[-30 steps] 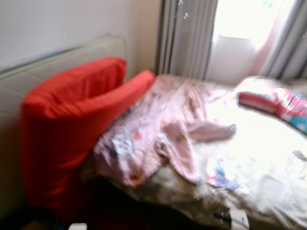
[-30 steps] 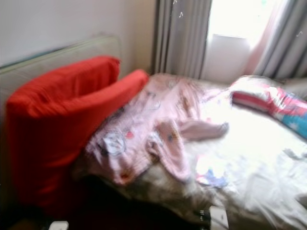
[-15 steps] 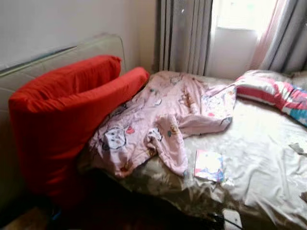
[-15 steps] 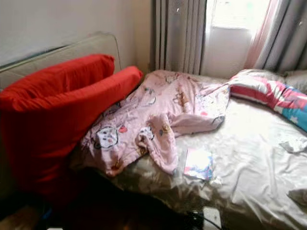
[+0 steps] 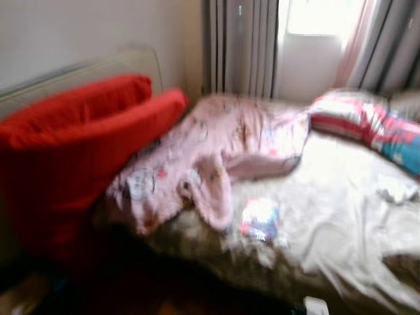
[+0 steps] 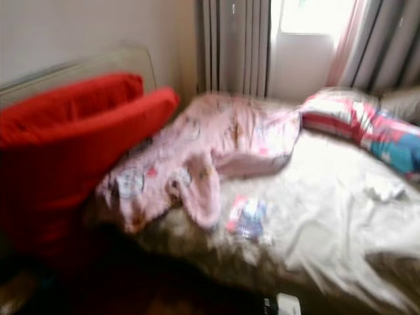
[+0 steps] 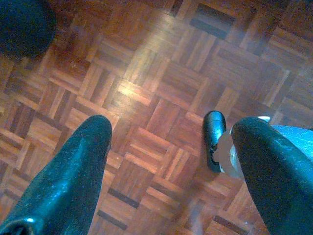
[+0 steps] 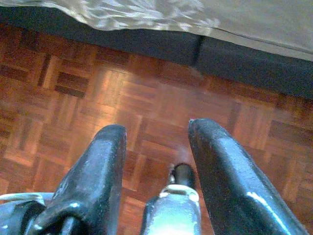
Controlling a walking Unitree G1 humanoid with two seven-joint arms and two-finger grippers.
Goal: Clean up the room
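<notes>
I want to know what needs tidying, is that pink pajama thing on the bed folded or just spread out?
Spread out, not folded. The pink garment lies rumpled across the bed, one sleeve trailing toward the bed's edge.

Before me stands the bed [image 5: 341, 216], and on its left part lies the pyjama garment [image 5: 210, 154], its left edge against the big cushion [image 5: 72, 151] that leans on the headboard [image 5: 85, 65] at far left. Just right of the garment's near sleeve lies a small booklet [image 5: 261, 218], the striped pillow [image 5: 367, 125] lies at far right, and the curtains [image 5: 239, 46] hang behind the bed. My left gripper [image 7: 168, 161] and right gripper [image 8: 156, 161] both hang over the parquet floor [image 7: 161, 73], the right one near the bed's lower edge [image 8: 146, 14].
</notes>
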